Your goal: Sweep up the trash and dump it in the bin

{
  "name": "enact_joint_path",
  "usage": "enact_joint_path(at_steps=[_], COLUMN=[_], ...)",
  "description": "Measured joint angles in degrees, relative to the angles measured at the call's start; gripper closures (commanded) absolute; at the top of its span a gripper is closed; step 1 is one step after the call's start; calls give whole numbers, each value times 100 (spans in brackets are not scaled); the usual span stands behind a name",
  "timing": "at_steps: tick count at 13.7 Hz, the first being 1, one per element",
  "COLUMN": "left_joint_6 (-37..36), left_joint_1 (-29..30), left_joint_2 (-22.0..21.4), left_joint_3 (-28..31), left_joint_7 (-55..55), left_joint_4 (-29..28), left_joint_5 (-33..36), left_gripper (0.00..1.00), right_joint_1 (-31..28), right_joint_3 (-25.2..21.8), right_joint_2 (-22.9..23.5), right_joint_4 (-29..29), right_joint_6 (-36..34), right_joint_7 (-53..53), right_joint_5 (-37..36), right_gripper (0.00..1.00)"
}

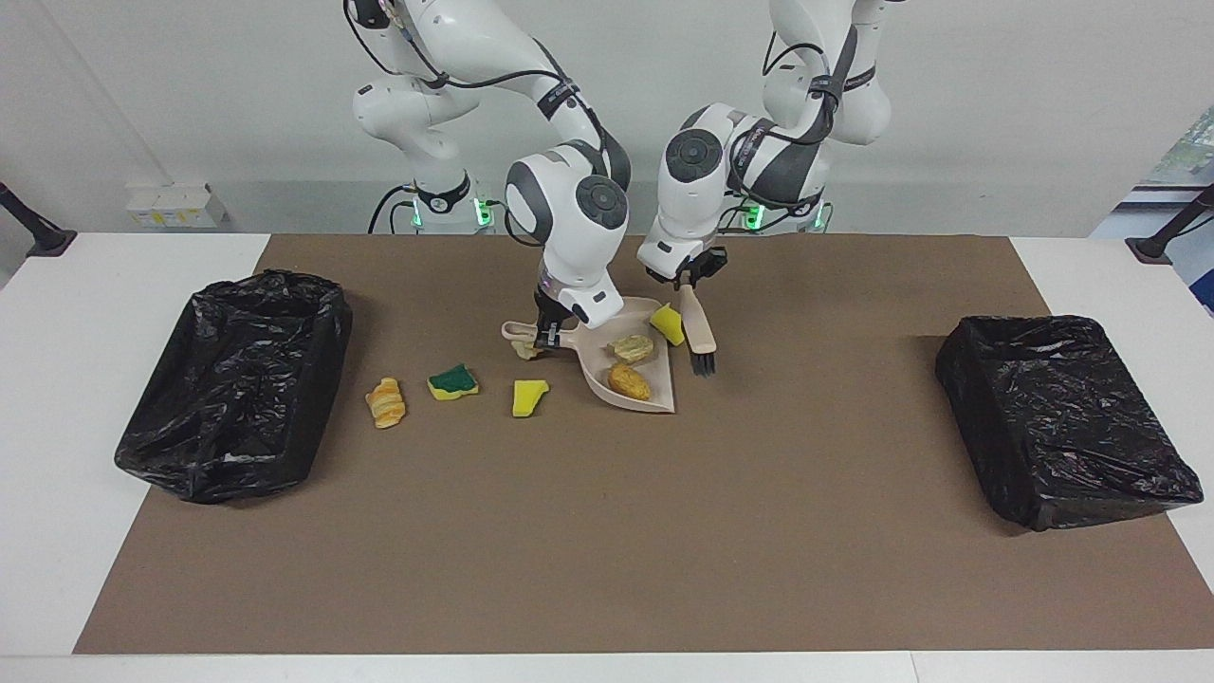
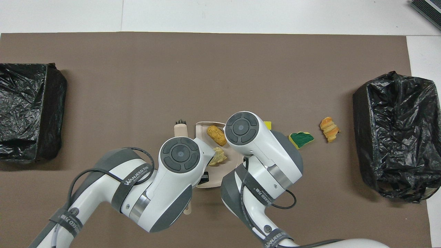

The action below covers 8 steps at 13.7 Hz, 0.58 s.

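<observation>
Fingers of the left gripper [image 1: 685,283] are pinched tight on the brush [image 1: 699,332] handle's middle, the brush hanging tilted with its black bristles just beside the dustpan [image 1: 654,398]. Those of the right gripper [image 1: 548,340] are clamped on the dustpan's handle.

Facing view: the dustpan sits mid-mat between the two arms. In it lie an orange bread bit [image 1: 629,381], a tan lump [image 1: 634,349] and a yellow chunk [image 1: 668,324] at its rim. A pale lump [image 1: 524,351] lies under the handle. Toward the right arm's end sit a yellow wedge [image 1: 529,396], a green sponge [image 1: 452,382] and a striped roll [image 1: 385,402], strung out toward one bin [image 1: 237,403]; the other bin [image 1: 1067,417] stands well apart at the left arm's end.

Overhead view: both wrists cover much of the dustpan [image 2: 201,127]. The bread bit [image 2: 216,135] and tan lump [image 2: 218,157] show inside; the sponge [image 2: 301,139] and roll [image 2: 329,129] lie near the bin [image 2: 392,134].

These scraps look light, soft and springy, likely to roll or bounce under bristles, so they want low, slow strokes rather than gripping. The pan and brush look like stiff, smooth plastic, best held by their handles; the bins wear crinkled black film.
</observation>
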Motion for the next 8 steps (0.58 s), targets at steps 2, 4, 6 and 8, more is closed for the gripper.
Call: enact_joint_path(at_steps=[2, 4, 6, 8], left_joint_6=[-219, -756, -926, -948], left_joint_1=[59, 257, 576, 955], left_joint_2=[0, -33, -154, -279], left_joint_3=[4, 5, 8, 18], left_joint_7=[-97, -95, 378, 1320], left_joint_4=[-31, -111, -380, -688], left_joint_5=[-32, -69, -264, -517], left_gripper=[100, 100, 100, 100], right_joint_1=[-5, -42, -129, -168], right_joint_3=[-1, -3, -4, -5], right_joint_2=[-18, -51, -89, -92], right_joint_4=[-44, -60, -70, -90], right_joint_6=[-35, -355, -331, -46], right_joint_7=[-214, -507, -769, -1145], right_joint_5=[180, 246, 291, 354], right_gripper=[100, 100, 100, 100])
